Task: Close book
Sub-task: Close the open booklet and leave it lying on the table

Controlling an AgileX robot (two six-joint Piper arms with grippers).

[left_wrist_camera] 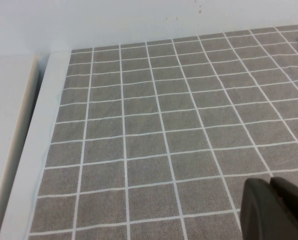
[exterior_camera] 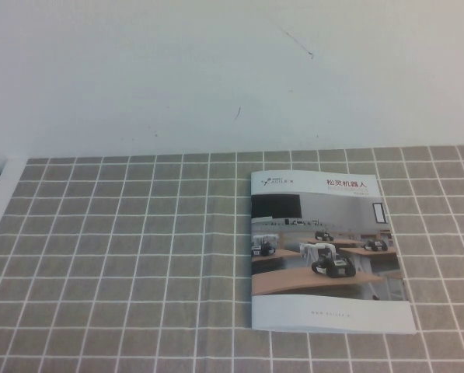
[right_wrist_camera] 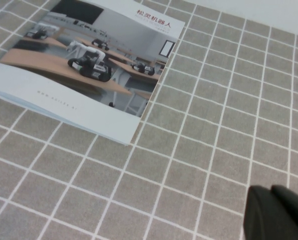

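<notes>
The book lies closed and flat on the checked cloth, right of the table's middle, its cover showing a photo of robots on desks. The right wrist view shows the same book with its page edges stacked flat. My right gripper hovers above bare cloth off the book's corner, fingers pressed together, holding nothing. My left gripper is over the left part of the cloth, far from the book, also shut and holding nothing. Neither arm appears in the high view.
A grey cloth with white grid lines covers the table. The white table edge runs along the left side, and a white wall stands behind.
</notes>
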